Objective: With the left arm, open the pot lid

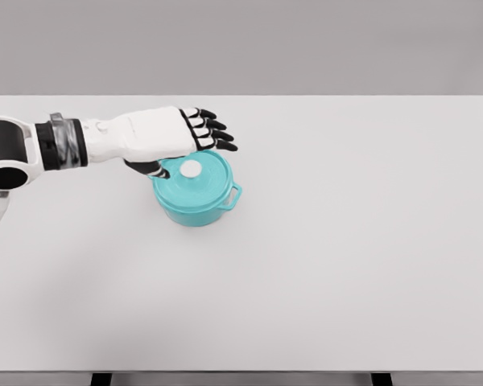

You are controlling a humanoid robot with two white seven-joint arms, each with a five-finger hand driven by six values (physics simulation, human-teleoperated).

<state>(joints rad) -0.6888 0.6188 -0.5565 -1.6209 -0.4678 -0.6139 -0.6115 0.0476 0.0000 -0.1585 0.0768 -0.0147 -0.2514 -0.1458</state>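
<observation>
left hand poised over the pot lid

the left hand [173, 135] hovers spread and empty at the far-left rim of the teal pot [195, 193], likely so fingers and thumb can bracket the white knob [191, 169]. the lid [200, 178] sits closed; the pot stands left of centre on the white table [346, 265].

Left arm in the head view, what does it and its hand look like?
The left arm has a white shell with a black round elbow joint and a grey and black banded wrist cuff. The left hand is white on the back, and its fingers show white segments with black joints and tips.
</observation>
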